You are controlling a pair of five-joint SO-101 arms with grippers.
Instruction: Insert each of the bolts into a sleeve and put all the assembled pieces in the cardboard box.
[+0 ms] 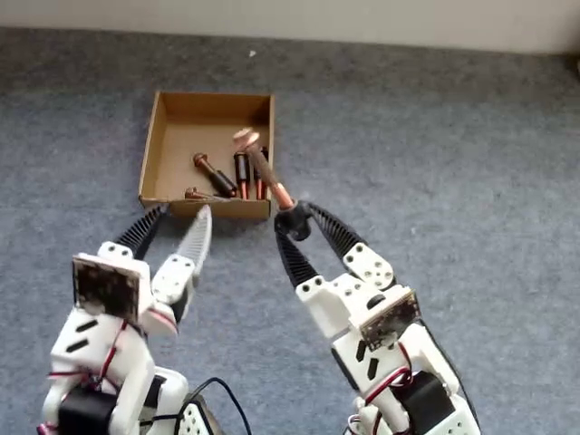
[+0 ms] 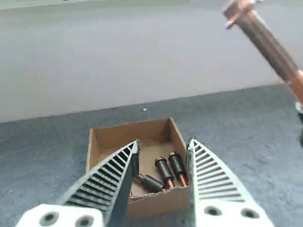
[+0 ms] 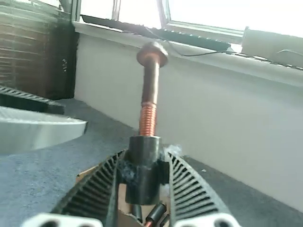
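The cardboard box (image 1: 150, 152) lies on grey carpet with several assembled pieces (image 1: 216, 177) inside, also seen past my left fingers as assembled pieces (image 2: 165, 172) in the box (image 2: 124, 134). My right gripper (image 1: 292, 220) is at the box's near right corner, shut on a black sleeve (image 3: 142, 172). A copper bolt (image 1: 263, 168) sticks out of that sleeve, slanting over the box. The same bolt (image 3: 150, 90) shows its threads above the sleeve, and the bolt (image 2: 265, 42) crosses the left wrist view. My left gripper (image 1: 185, 212) hangs open with nothing in it, just short of the box's near wall; its jaws (image 2: 164, 142) frame the box.
Grey carpet (image 1: 435, 136) spreads around the box, with a pale wall (image 2: 118, 61) at its far edge. The left gripper's finger (image 3: 38, 130) is clearly apart from my right gripper. A black cable (image 1: 222, 390) lies between the arm bases.
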